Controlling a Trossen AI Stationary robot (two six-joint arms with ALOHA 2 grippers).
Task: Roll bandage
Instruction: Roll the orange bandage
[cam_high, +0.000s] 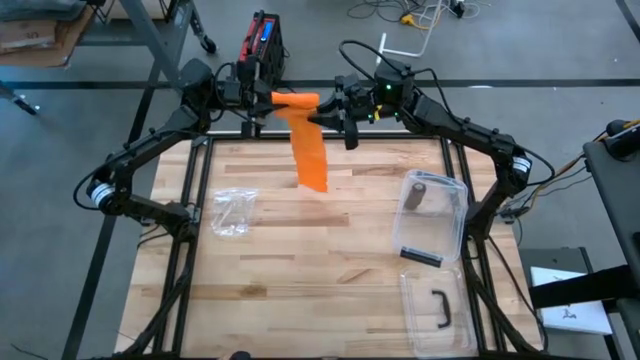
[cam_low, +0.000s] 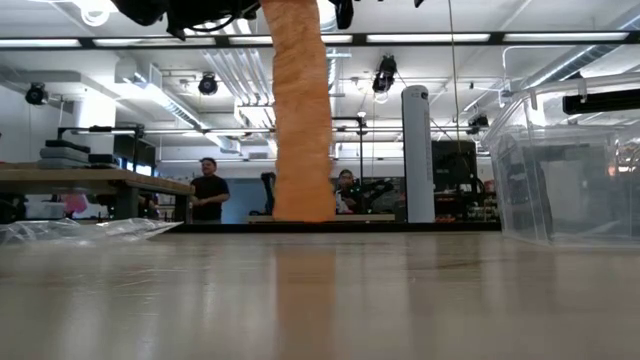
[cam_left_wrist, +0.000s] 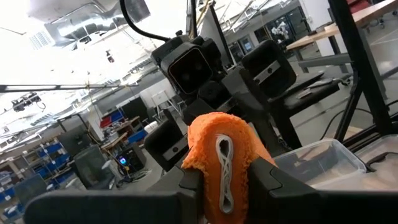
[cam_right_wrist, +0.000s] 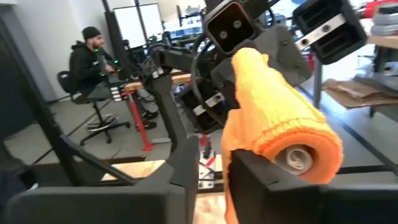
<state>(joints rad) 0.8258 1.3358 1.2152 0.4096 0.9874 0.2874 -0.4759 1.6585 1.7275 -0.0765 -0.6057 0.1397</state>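
While no writing shows, only the left gripper pinches the orange bandage (cam_high: 305, 130).

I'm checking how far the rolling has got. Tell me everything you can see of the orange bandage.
The orange bandage looks like crinkly elastic fabric, partly wound into a roll. The left gripper clamps one end of the roll; the right gripper sits beside its other end. It is held above the table's far edge, its loose tail hanging straight down.
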